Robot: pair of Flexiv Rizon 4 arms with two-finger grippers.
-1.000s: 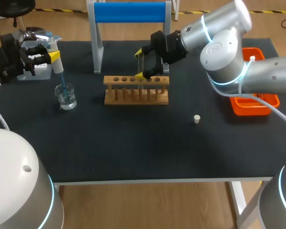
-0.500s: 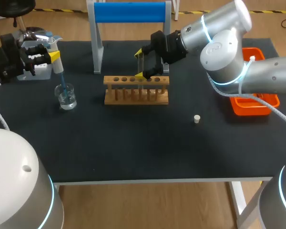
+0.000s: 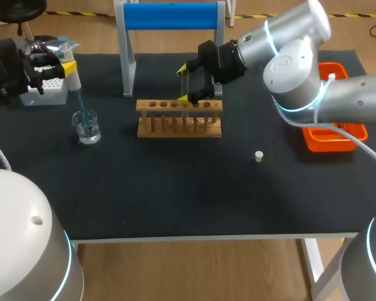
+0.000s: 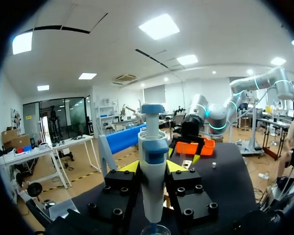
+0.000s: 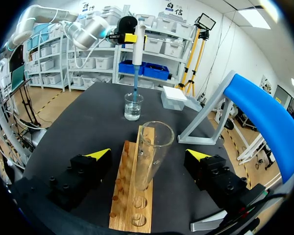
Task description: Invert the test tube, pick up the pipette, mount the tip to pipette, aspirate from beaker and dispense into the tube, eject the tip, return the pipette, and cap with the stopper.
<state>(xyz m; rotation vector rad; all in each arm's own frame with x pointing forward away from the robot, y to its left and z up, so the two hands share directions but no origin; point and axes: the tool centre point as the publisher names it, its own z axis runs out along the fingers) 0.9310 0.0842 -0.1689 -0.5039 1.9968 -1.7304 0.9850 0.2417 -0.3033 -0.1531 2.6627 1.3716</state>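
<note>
Pipette [image 3: 73, 78] clamped in my left gripper [image 3: 62, 68], its blue tip [image 3: 80, 105] down inside the beaker [image 3: 87, 127]. Test tube [image 5: 149, 156] upright in the wooden rack [image 3: 179, 118], between the spread, non-contacting fingers of my right gripper [image 3: 187, 84]. Stopper [image 3: 259, 156] lies apart, further right

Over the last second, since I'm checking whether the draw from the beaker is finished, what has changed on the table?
The left claw, shut on the pipette, shifted slightly up and toward the table's left edge, apparently lifting it. The blue tip still reaches into the beaker. The right claw, open around the test tube in the rack, and the stopper stayed put.
</note>
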